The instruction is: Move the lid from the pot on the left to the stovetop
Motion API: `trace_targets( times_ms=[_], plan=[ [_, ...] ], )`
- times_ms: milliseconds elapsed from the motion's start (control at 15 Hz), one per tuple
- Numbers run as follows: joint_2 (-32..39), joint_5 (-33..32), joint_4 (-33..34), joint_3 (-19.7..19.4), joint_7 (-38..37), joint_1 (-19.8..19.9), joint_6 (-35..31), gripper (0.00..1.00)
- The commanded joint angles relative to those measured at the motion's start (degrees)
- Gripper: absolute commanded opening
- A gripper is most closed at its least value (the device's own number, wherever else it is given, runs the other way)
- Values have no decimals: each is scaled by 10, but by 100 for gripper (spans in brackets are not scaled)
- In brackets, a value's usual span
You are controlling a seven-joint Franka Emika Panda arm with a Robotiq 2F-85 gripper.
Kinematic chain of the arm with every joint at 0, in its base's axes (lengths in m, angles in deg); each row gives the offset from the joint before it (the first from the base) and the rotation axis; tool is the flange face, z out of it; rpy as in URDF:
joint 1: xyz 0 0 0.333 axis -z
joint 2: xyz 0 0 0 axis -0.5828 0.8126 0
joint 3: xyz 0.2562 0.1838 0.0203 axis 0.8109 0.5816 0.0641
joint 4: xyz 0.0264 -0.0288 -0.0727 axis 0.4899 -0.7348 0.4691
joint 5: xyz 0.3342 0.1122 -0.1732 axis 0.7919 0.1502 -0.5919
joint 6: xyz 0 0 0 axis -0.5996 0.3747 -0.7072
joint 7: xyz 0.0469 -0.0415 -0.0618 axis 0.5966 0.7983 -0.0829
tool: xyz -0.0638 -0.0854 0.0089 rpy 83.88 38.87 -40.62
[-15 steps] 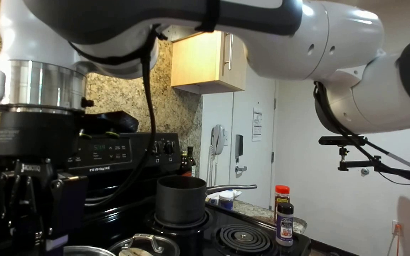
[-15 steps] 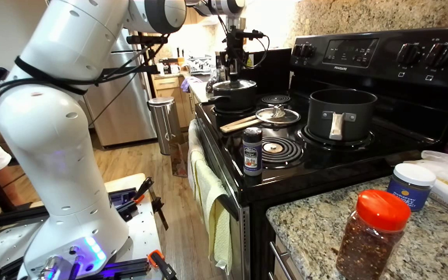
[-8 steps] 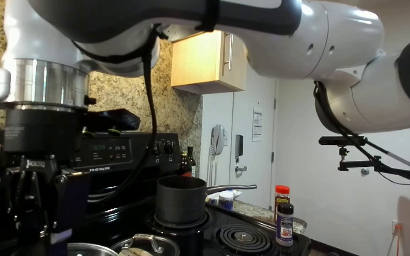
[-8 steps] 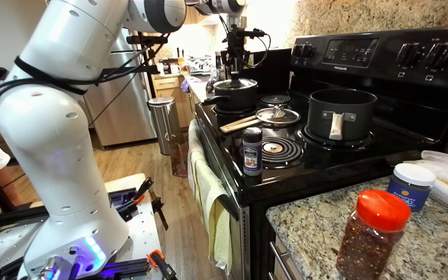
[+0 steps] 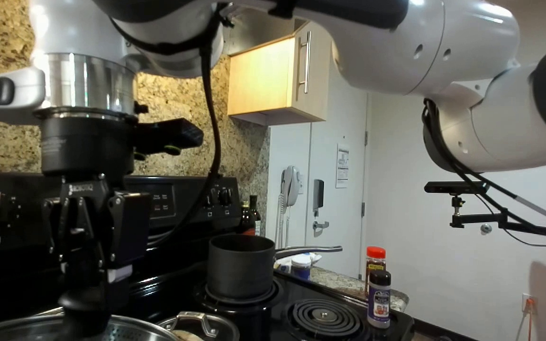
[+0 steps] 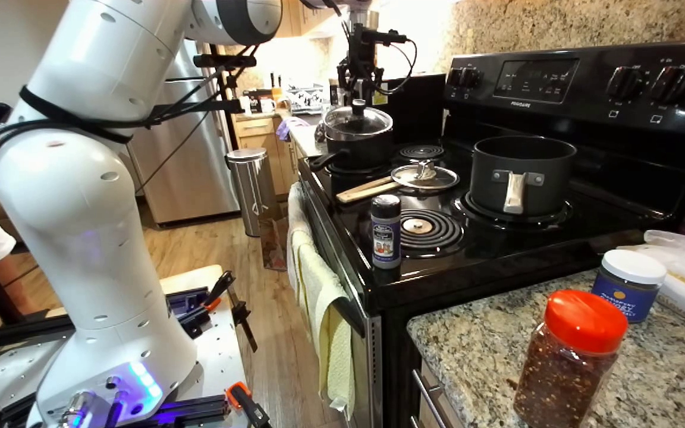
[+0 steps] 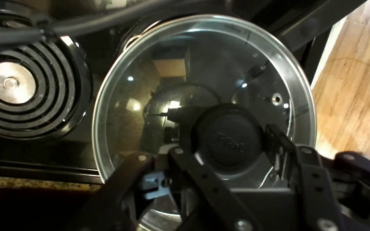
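While the gripper (image 7: 230, 143) pinches its knob (image 6: 358, 107), the lid (image 6: 357, 123) slants beneath.

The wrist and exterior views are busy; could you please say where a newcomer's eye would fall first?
Probably on the large glass lid filling much of the wrist view, its black knob clamped in the gripper. In an exterior view, it tilts over the far dark pot, while the white arm towers at left and a red-capped jar stands at lower right.

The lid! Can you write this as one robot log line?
lid: tilted over black-handled pot, contact unclear | jaws: shut on knob | stovetop placement: not yet
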Motion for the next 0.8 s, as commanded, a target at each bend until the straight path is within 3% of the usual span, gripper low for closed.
trace_targets(
  times_ms=[0, 533, 600, 667, 733],
  plan=[
    [-14, -9, 19, -6, -6, -6, 52, 34],
    [-10, -8, 58, -9, -3, -5, 107, 34],
    [-10, -9, 60, -12, -8, -5, 105, 50],
    [-11, -11, 60, -14, -6, -5, 105, 83],
    [-14, -13, 56, -18, -10, -4, 100, 78]
  ],
)
